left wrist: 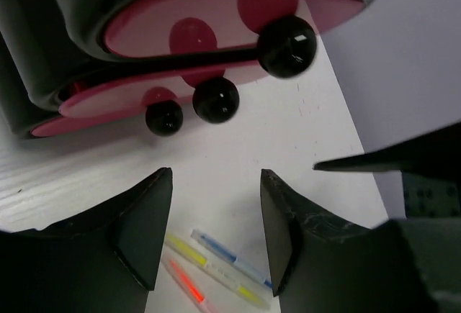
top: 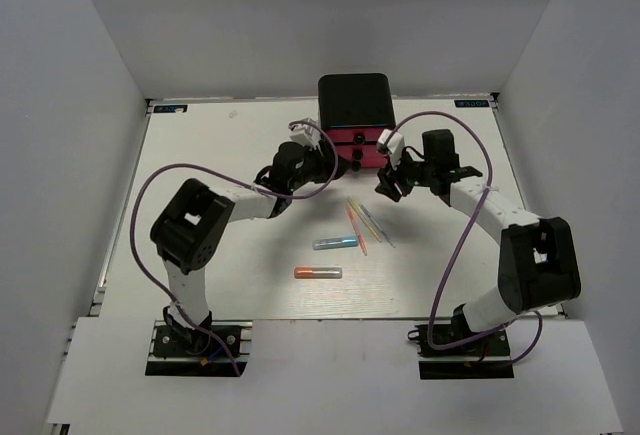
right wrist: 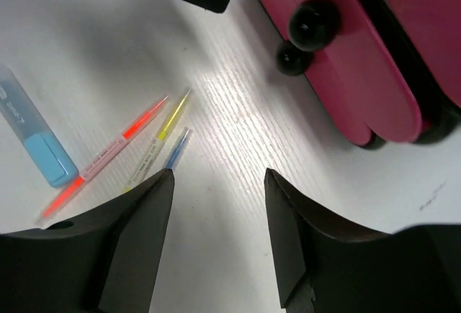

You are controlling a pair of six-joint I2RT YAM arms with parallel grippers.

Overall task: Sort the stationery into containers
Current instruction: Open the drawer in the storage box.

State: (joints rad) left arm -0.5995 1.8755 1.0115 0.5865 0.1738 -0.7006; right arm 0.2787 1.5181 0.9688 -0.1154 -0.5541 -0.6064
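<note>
Stationery (top: pixel 357 227) lies loose in front of the drawer box (top: pixel 355 103), none of it sorted: 1 blue tube (top: pixel 335 243), 1 orange tube (top: pixel 318 273), 3 thin sticks (right wrist: pixel 160 139). We see the left gripper (left wrist: pixel 216 183) and right gripper (right wrist: pixel 220 183) with jaws apart, holding nothing, both crowded near the knobs (left wrist: pixel 215 99). Risks: arms clipping each other; a knob pull dragging the box.

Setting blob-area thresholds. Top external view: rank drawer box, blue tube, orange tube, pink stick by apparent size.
1. drawer box, by far the largest.
2. blue tube and orange tube: look alike, no ranking.
3. pink stick: about as long, much thinner.
</note>
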